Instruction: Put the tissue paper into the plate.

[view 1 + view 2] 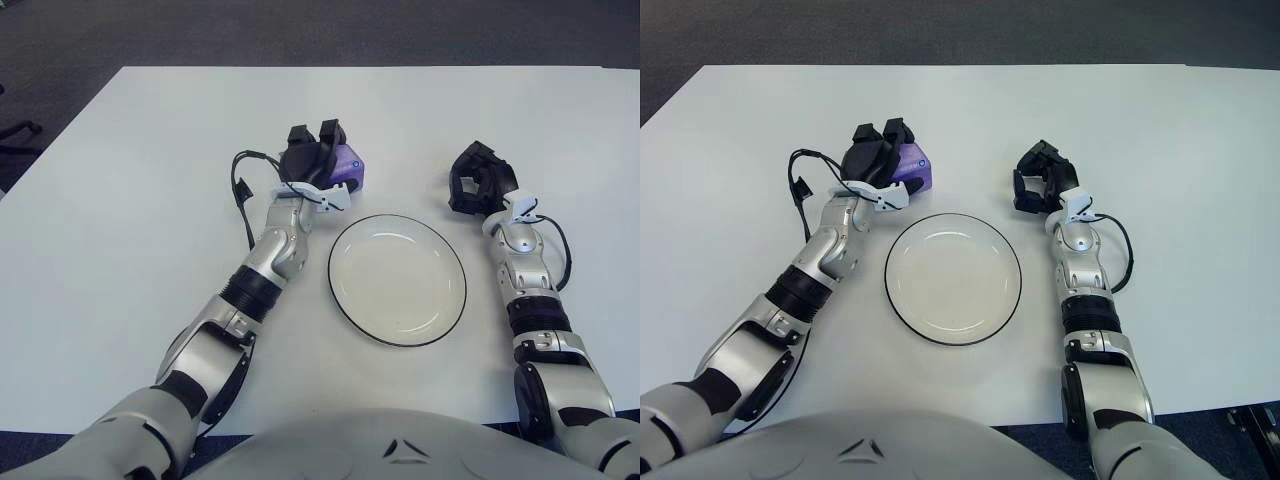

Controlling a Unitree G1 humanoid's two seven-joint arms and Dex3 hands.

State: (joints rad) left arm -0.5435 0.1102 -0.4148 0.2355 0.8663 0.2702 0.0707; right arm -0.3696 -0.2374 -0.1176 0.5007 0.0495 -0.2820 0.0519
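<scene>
Tissue pack (pixel 347 167) — purple, on the table (pixel 150 200) just beyond the empty plate's (pixel 397 280) far-left rim, my left hand (pixel 312 160) clenched over it, apparently for the lift across — right hand (pixel 478 180) idle right of plate, fingers curled, holding nothing.

furniture: white table (pixel 120 250) | floor: dark grey carpet (pixel 300 30) beyond far edge | light: even
</scene>
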